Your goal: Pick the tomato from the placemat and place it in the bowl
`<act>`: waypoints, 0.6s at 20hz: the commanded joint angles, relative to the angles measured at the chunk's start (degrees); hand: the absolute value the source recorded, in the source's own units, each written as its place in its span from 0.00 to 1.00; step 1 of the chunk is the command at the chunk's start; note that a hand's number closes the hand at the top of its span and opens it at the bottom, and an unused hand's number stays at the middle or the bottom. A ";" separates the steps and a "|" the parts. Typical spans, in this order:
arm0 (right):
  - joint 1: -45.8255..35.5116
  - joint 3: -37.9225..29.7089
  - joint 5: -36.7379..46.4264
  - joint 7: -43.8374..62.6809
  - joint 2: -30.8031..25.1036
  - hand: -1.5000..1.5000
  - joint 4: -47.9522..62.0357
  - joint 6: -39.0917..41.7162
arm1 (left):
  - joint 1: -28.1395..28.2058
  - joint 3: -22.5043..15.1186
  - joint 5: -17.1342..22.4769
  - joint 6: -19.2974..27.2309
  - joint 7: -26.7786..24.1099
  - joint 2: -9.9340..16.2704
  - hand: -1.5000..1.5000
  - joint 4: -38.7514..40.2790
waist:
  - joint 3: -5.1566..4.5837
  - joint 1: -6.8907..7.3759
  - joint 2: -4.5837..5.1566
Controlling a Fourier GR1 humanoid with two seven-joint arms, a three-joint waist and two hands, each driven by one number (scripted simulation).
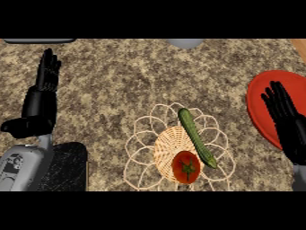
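Note:
A red tomato (185, 167) with a green stem lies on the near part of a woven, lace-edged placemat (168, 143) in the lower middle of the counter. A green cucumber (196, 137) lies diagonally on the same placemat, mostly beyond the tomato. A red bowl (260, 96) sits at the right edge. My right hand (289, 121) hovers over the bowl's near side, open with fingers straight, well right of the tomato. My left hand (41, 101) rests open at the left, fingers up, far from the placemat.
A black square object (69, 166) lies at the lower left under my left forearm. At the counter's far edge are a grey round object (185, 43) and a dark flat object (39, 41). Wooden strips border both sides.

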 commanded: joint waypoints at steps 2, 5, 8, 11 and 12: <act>4.74 1.12 4.30 -1.29 1.81 1.00 -11.51 -5.32 | 2.20 -4.65 0.23 -4.70 2.30 -1.64 0.50 -0.60 | 0.45 0.46 -0.29; 6.14 5.28 8.83 -5.29 6.00 1.00 -18.25 -9.85 | 2.14 -9.13 1.52 -10.58 7.42 -1.00 0.50 1.08 | 0.44 -0.74 -0.58; 10.63 4.81 24.45 -4.21 -1.50 1.00 -13.32 -18.67 | 7.31 -11.53 4.22 -14.05 7.10 -2.01 0.50 1.07 | 0.07 -1.73 -0.70; 11.24 16.00 24.96 -7.38 13.26 0.00 -15.20 -22.60 | 5.05 -13.16 4.21 -15.62 11.80 -2.03 0.50 -2.54 | 0.51 1.31 -0.16; 11.78 17.98 26.79 -9.18 13.70 0.00 -14.78 -22.44 | 7.89 -13.19 5.21 -16.93 10.78 -1.68 0.50 -2.80 | 0.50 1.53 -0.13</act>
